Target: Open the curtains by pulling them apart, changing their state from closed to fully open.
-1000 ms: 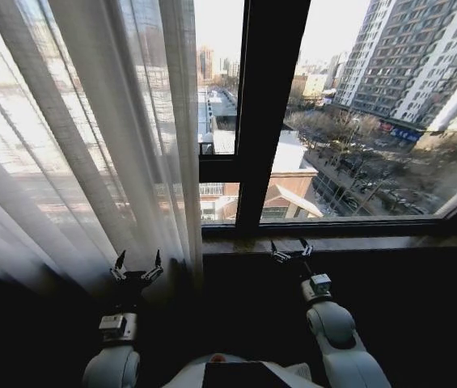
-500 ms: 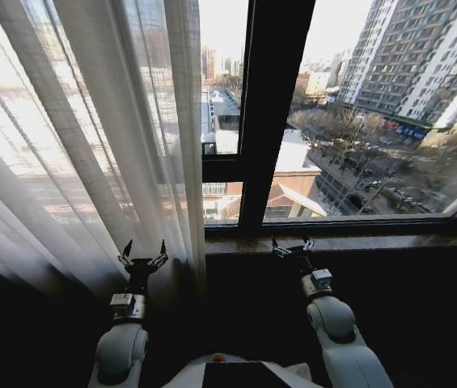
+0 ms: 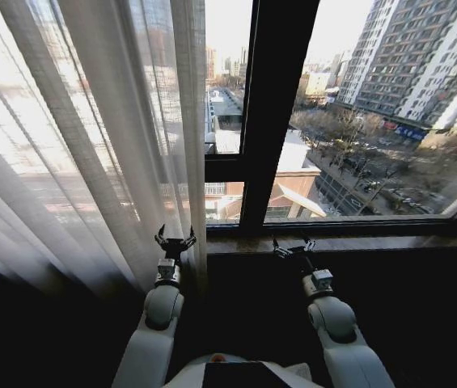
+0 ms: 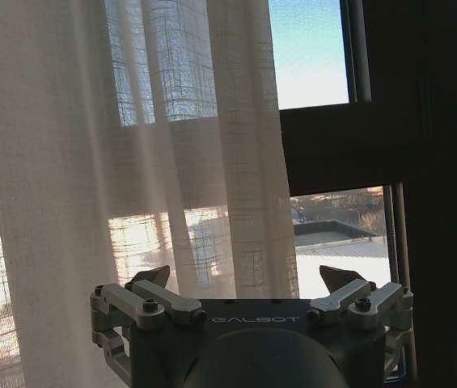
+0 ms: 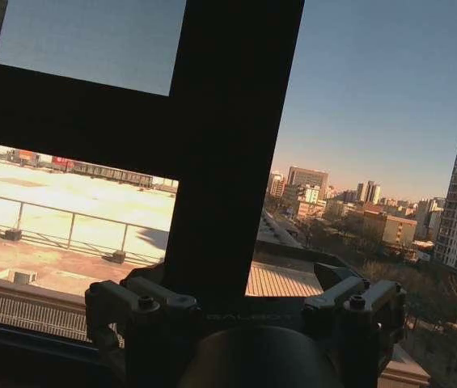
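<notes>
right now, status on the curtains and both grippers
Left gripper open at the left curtain's inner edge, gripping nothing. Right gripper open, low by the window sill. Glass on the right uncovered. Nothing in the way.

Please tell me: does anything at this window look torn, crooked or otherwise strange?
Nothing stands out. The sheer white pleated curtain hangs in even folds, untorn. The dark window frame looks intact. The left gripper is open at the curtain's inner edge; the right gripper is open near the sill.

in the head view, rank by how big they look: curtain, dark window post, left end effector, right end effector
1. curtain
2. window post
3. left end effector and right end effector look alike, both open; no ranking between them.
</notes>
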{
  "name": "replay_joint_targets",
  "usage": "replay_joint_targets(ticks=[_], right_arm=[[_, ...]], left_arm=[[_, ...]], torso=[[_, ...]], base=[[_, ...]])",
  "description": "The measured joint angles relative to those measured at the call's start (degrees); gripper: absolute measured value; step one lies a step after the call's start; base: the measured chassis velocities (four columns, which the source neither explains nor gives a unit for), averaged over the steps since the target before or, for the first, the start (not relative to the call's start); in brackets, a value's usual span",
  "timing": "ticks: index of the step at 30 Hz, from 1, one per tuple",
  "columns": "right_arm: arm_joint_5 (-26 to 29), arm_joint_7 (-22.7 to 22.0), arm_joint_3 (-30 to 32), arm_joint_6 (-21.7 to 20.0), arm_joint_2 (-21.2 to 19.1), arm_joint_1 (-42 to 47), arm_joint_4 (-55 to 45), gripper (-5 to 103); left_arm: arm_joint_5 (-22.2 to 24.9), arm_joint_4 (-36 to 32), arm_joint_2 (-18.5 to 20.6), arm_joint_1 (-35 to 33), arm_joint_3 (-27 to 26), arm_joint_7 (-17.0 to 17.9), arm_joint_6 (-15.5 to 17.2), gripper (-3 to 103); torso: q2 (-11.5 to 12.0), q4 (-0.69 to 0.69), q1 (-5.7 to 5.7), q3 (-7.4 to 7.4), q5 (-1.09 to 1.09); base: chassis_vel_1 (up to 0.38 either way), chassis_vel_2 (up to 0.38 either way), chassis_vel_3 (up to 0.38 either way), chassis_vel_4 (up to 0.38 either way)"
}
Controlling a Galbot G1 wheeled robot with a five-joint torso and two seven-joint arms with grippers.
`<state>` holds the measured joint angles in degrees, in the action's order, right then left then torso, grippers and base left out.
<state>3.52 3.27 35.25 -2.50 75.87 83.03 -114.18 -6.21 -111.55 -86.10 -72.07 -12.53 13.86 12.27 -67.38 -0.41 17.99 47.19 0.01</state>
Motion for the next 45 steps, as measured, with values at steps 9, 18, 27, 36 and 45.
replay_joint_targets(ticks=[9,18,27,36,45], right_arm=[[-0.1,-0.1,0.0,1.0,0.2,-0.5,2.1,100],[-0.1,-1.5,0.2,1.5,0.2,-1.5,3.9,100],[-0.1,-1.8,0.0,1.5,0.5,-1.7,4.1,100],[-0.1,-1.9,0.0,1.5,0.4,-1.7,4.0,100],[-0.1,-1.9,0.0,1.5,0.4,-1.9,3.7,100]], left_arm=[[1.1,8.9,0.0,9.5,3.8,3.8,0.7,100],[3.0,13.0,-0.8,14.9,4.0,7.7,1.6,100],[6.0,15.4,0.0,19.0,3.5,9.5,3.2,100],[8.2,16.2,-0.1,20.7,3.5,10.9,5.0,77],[8.7,15.1,0.9,20.6,2.3,11.0,5.3,38]], torso=[[0.0,-0.03,0.01,0.0,0.01],[0.0,-0.02,0.01,0.0,0.0],[0.0,-0.02,0.01,0.0,-0.01],[0.0,-0.02,0.0,0.0,0.0],[0.0,-0.02,0.0,0.0,-0.01]], base=[[0.0,0.0,0.0,0.0],[0.0,0.0,0.0,0.0],[0.0,0.0,0.0,0.0],[0.0,0.0,0.0,0.0],[0.0,0.0,0.0,0.0]])
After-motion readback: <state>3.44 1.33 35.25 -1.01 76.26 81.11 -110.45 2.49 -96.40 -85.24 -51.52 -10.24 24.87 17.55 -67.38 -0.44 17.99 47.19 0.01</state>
